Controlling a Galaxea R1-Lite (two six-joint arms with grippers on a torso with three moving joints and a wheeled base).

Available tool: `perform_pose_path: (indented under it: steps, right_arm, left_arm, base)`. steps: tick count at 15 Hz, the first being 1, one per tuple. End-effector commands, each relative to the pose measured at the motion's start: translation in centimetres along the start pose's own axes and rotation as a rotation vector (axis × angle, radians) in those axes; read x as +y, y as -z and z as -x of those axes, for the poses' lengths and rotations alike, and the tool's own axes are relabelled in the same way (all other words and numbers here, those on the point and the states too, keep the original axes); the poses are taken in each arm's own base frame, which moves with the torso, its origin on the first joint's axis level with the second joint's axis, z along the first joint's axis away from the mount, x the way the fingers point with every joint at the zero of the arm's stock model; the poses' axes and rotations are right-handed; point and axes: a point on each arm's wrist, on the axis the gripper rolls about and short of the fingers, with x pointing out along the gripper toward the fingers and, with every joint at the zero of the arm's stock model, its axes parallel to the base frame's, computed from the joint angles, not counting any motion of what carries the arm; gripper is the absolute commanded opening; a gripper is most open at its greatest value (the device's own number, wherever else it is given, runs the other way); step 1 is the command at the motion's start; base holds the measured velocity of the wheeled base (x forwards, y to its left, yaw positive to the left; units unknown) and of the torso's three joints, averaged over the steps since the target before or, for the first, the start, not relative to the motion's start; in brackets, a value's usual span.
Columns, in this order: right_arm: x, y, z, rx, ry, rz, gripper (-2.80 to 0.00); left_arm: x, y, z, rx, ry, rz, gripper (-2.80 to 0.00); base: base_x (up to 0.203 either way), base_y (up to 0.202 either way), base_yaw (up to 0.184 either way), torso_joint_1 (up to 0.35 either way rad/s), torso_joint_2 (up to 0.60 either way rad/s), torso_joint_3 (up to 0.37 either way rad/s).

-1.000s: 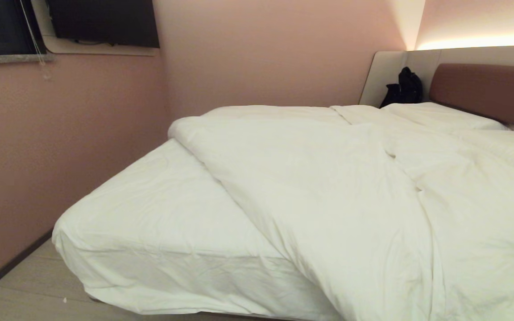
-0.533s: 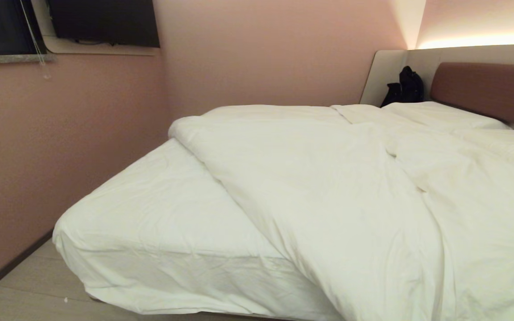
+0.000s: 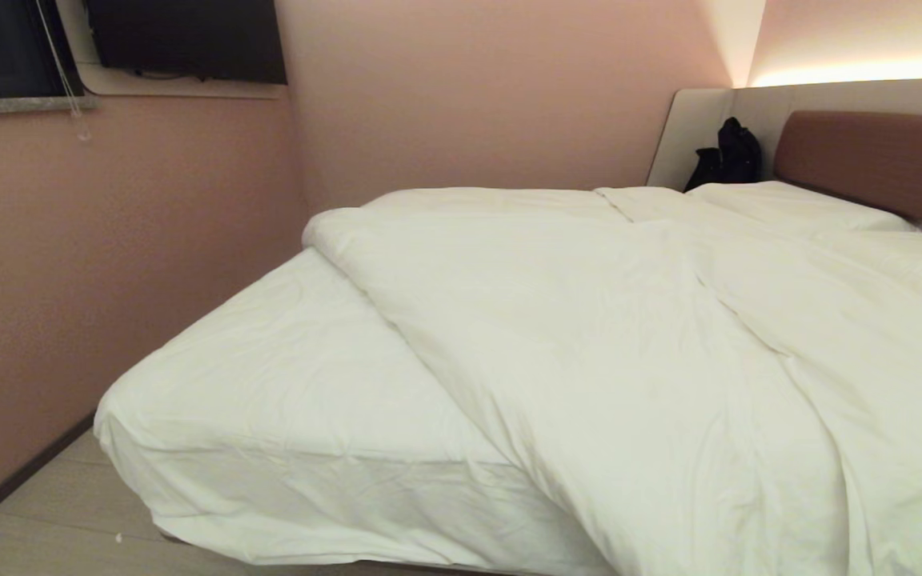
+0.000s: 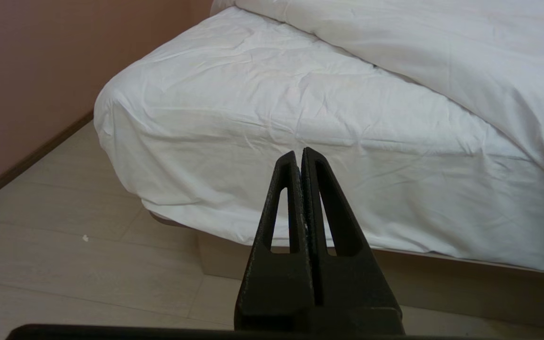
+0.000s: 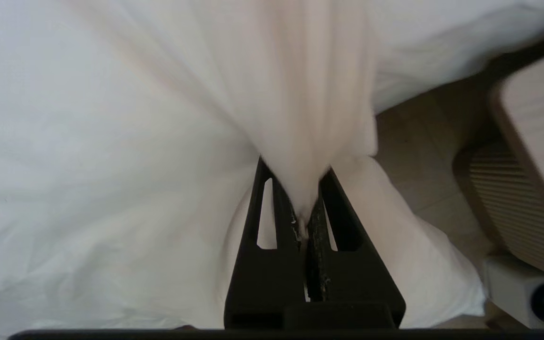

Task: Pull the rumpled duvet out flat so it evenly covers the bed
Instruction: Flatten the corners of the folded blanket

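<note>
A: White cotton, soft and thick, is what we are holding at this moment. Our right gripper (image 5: 306, 208) is pinching a bunch of the duvet (image 5: 111, 141) near its edge, down at the side of the bed, and the cloth is running away from the black jaws in tight pleats.

B: So it is a firm grip?

A: We are judging yes, the jaws are closed on the fabric with only cloth between them. Our left gripper (image 4: 300, 158) is hanging closed on nothing, in front of the bare corner of the mattress sheet (image 4: 262, 108), above the floor (image 4: 64, 264).

B: How are we expecting the duvet to behave?

A: Light for its size, but bulky and limp. It is not going to slide as one piece; it is going to stretch first and then drag. We are thinking the edge or a corner is the best place to take, because a pinch in the middle is only lifting a peak.

B: And where is it lying now?

A: In the head view the duvet (image 3: 589, 336) is lying diagonally over the bed (image 3: 285, 376), leaving the near left corner uncovered.

B: Counting, from near to far?

A: One duvet, one bed, two grippers. Farther away we are seeing what look like two flat pillows (image 3: 789, 204), then one dark bag (image 3: 729, 156) beside one reddish headboard (image 3: 877, 156).
</note>
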Motion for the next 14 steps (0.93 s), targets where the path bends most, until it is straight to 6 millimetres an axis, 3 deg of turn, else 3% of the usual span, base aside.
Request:
perform_pose_path:
  steps: [1,8,11,12,14]
  right_arm:
    - [-0.8,0.2,1.1,-0.009,0.024,0.018,-2.80]
    - [-2.5,1.1,1.3,0.028,0.101,0.015,-2.80]
    - [-2.9,1.7,0.1,0.052,0.092,0.004,-2.80]
    - [-2.9,1.8,0.0,0.058,0.089,0.001,0.00]
    - [-2.9,1.9,0.0,0.060,0.089,0.002,0.00]
  left_arm:
    - [0.0,0.0,0.0,0.000,-0.001,0.001,-2.80]
    - [0.0,0.0,0.0,0.000,-0.001,0.001,-2.80]
    - [0.0,0.0,0.0,0.000,-0.001,0.001,-2.80]
    - [0.0,0.0,0.0,0.000,-0.001,0.001,-2.80]
    - [0.0,0.0,0.0,0.000,-0.001,0.001,-2.80]
  base:
    - [0.000,0.000,0.000,0.000,0.00,0.000]
    - [0.000,0.000,0.000,0.000,0.00,0.000]
    - [0.000,0.000,0.000,0.000,0.00,0.000]
    - [0.000,0.000,0.000,0.000,0.00,0.000]
    - [0.000,0.000,0.000,0.000,0.00,0.000]
